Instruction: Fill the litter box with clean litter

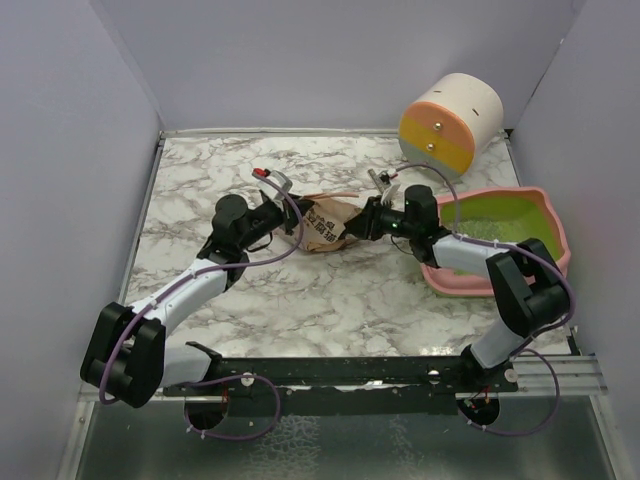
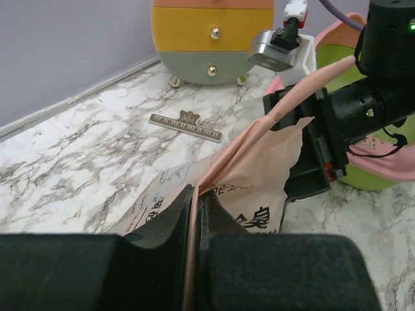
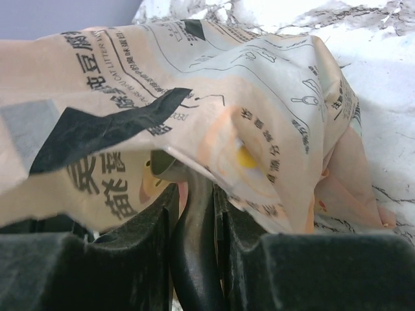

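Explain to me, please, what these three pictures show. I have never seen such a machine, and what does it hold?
Two robot arms stand on a marble table. One picture looks down from above; the others come from a camera on each wrist. The left hand pinches the edge of a tan paper bag. The right hand is closed on a dark handle under the same bag. At the right lies the pink litter box, and behind it a round cream drum. A small ruler lies on the marble.

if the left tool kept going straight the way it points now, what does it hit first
The left tool is shut on the paper bag, so it would only push more bag. Just beyond the bag, straight ahead, is the right tool gripping the dark handle; the litter box lies behind that, though depth is unclear.
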Motion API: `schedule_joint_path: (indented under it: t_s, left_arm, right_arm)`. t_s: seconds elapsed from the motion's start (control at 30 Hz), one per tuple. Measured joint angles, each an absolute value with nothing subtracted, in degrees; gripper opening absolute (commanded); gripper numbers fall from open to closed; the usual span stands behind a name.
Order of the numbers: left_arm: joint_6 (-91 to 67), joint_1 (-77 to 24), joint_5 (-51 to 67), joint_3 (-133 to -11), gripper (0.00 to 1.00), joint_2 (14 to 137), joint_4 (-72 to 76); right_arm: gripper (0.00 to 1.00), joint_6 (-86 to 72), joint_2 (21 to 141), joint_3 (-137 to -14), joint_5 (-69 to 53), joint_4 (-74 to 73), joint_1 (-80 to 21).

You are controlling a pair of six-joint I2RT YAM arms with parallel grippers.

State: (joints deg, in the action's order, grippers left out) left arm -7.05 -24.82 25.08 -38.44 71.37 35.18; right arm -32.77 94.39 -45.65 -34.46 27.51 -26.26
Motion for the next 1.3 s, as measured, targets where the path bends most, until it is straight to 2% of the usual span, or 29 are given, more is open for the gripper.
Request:
schedule_joint_path:
  t_s: [0.2, 0.33, 0.63, 0.77, 1.03, 1.3]
  left_arm:
    - [-8.5, -22.9, 25.1, -38.5, 0.00, 71.4, 35.7]
    - [-9.4, -21.5, 25.1, -38.5, 0.03, 71.4, 36.1]
    - [-11.3, -20.6, 25.2, -38.5, 0.23, 71.4, 36.6]
    - [-12.1, -20.3, 25.3, -38.5, 0.27, 71.4, 36.9]
    - [-13.9, -19.9, 25.4, -38.5, 0.28, 71.4, 37.1]
    - [-14.7, -19.6, 25.4, -38.5, 0.28, 71.4, 37.3]
  right_arm:
    - [0.01, -35.3, 90.3, -42.2, -39.0, 30.0, -22.9]
    - [0.01, -35.0, 85.8, -41.5, -40.4, 28.2, -21.6]
    - [0.01, -35.1, 78.7, -38.2, -43.2, 26.3, -16.4]
    - [0.01, -37.3, 77.0, -35.2, -45.8, 28.5, -13.3]
    - [0.01, -46.8, 77.8, -28.4, -52.8, 43.2, -8.6]
    - [0.01, -58.3, 85.8, -26.0, -56.6, 63.2, -8.1]
